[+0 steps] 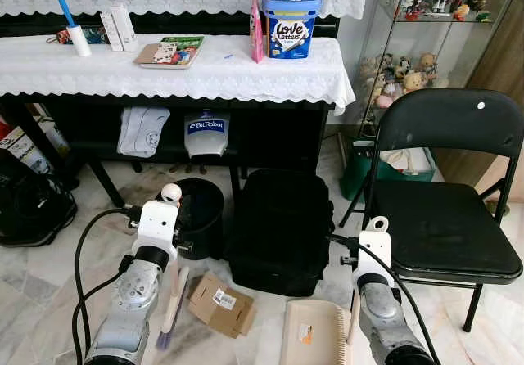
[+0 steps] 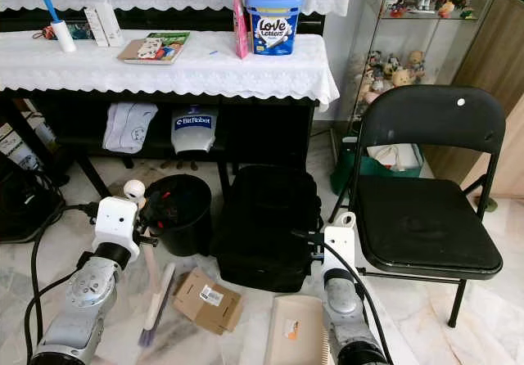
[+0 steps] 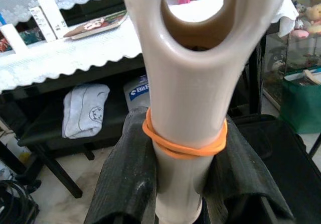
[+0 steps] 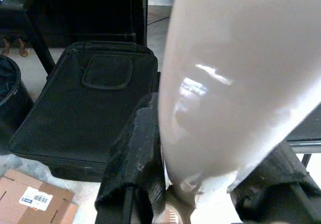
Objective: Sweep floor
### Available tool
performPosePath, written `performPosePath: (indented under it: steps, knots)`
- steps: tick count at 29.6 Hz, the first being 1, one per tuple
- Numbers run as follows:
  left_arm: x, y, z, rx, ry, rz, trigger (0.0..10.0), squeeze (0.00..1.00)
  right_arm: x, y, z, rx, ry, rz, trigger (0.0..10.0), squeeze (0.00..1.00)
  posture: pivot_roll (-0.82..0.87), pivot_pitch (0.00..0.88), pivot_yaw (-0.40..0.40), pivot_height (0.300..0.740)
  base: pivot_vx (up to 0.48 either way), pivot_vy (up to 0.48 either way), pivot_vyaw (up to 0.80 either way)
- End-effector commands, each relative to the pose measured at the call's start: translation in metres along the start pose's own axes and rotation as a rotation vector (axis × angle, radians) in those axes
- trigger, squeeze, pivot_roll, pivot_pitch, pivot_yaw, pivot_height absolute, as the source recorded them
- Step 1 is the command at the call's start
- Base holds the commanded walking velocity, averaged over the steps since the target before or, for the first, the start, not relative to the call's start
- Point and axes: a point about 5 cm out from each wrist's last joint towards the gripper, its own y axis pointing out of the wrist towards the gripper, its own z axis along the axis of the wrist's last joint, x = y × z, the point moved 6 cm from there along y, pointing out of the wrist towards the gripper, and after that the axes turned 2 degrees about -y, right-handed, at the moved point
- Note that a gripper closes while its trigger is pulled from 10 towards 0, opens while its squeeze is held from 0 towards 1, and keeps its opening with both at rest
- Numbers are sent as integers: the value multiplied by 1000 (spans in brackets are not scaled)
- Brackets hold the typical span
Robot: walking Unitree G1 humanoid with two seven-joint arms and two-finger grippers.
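Clutter is the chief hazard here. The chair [image 1: 446,193] stands close on the right and the black bag [image 1: 281,230] lies straight ahead on the floor [image 1: 33,287], with the bin [image 1: 196,216] beside it and the table [image 1: 196,74] just behind; a wide stroke could be stopped by any of these, and the chair legs could be knocked by the right arm. The carton [image 1: 219,304] lies flat on the floor between the brush [image 1: 173,304] and the dustpan [image 1: 315,332], near both. It is judged too bulky to be swept cleanly, so it may be pushed against the bag or may ride over the pan's edge. The black cables looping off both forearms could also be snagged on the bin or the chair frame.

Both arms are held forward, the left gripper level and the right angled somewhat down toward the floor. The brush handle is clamped between the fingers of the left end effector [image 3: 183,184], an orange band [image 3: 183,146] wrapped round the handle just above them, bristles down near the carton. The dustpan handle is gripped by the right end effector [image 4: 200,184], the pan resting low in front of the robot.
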Motion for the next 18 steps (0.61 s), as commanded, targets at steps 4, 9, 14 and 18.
performPosePath:
  steps: [4, 9, 14, 18]
  knots:
    - [-14, 2, 11, 45, 53, 62, 10000, 0, -3, -1, -5, -21, 8, 5, 10000, 0, 77, 0, 49, 740, 0, 0, 0]
    - [-22, 6, 10, 39, 65, 104, 10000, 0, -2, -1, 2, 20, 20, 6, 10000, 0, 71, 23, 44, 740, 0, 0, 0]
    - [-41, 22, 7, 12, -20, 178, 10000, 0, -3, -2, 7, 50, 9, 21, 10000, 0, 57, 50, 38, 740, 0, 0, 0]
    - [-37, 25, -7, -19, -40, 159, 10000, 0, -2, -5, 11, 93, 15, 24, 10000, 0, 24, 75, 40, 740, 0, 0, 0]
